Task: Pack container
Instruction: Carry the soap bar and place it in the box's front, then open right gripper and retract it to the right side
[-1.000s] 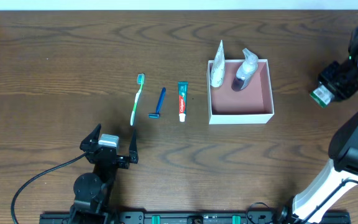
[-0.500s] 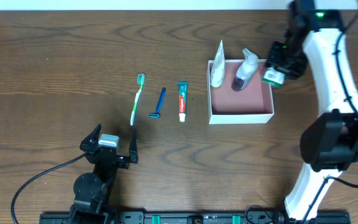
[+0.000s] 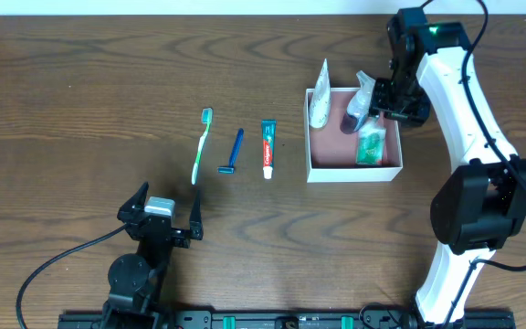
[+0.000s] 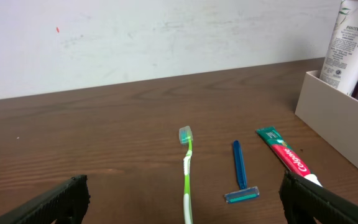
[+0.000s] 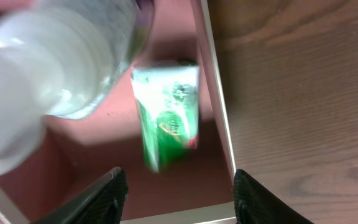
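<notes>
The container [image 3: 354, 174] is a square white box with a dusty-pink inside, right of centre. In it stand a white tube [image 3: 319, 100] and a clear spray bottle [image 3: 359, 102], and a green-and-white packet [image 3: 370, 144] is falling into it at the right side. My right gripper [image 3: 389, 108] hovers over the box's far right corner, open and empty. In the right wrist view its fingers [image 5: 179, 186] are spread above the packet [image 5: 166, 118], with the bottle [image 5: 61, 56] at the left and the box wall [image 5: 211, 74] at the right. My left gripper [image 3: 167, 196] is open and empty near the front edge.
A green toothbrush [image 3: 201, 146], a blue razor [image 3: 233, 151] and a red-and-green toothpaste tube [image 3: 267, 148] lie in a row left of the box. The left wrist view shows the toothbrush [image 4: 187, 168], razor [image 4: 238, 174], toothpaste [image 4: 284, 155] and box wall [image 4: 334, 124].
My right arm swung in from the far right with the green packet to above the box. The packet is now falling free into the box. The left arm has not moved.
</notes>
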Controlling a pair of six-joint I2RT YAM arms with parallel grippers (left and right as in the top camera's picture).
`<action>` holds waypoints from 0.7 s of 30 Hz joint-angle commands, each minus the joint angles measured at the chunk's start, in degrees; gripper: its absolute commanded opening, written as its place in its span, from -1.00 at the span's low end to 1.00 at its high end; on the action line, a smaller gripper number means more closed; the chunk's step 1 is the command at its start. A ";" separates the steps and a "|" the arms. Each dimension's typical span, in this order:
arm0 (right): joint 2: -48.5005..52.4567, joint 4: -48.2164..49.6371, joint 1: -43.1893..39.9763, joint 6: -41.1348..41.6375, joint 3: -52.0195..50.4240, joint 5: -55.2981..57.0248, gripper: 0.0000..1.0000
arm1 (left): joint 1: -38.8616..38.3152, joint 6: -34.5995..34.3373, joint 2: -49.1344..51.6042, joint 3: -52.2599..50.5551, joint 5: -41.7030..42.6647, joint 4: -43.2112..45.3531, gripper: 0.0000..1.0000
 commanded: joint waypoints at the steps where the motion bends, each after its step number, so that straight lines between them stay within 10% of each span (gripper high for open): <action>1: -0.50 0.81 0.35 -1.66 -2.14 1.27 0.12 | 0.35 0.94 -0.31 -1.84 -0.07 -0.85 0.96; 17: -2.16 -1.79 -5.66 -1.62 5.42 2.34 0.15 | 0.35 0.94 -0.31 -1.84 -0.07 -0.85 0.96; 21: -3.67 -2.51 -11.19 1.95 8.87 2.27 0.62 | 0.35 0.94 -0.31 -1.84 -0.07 -0.85 0.96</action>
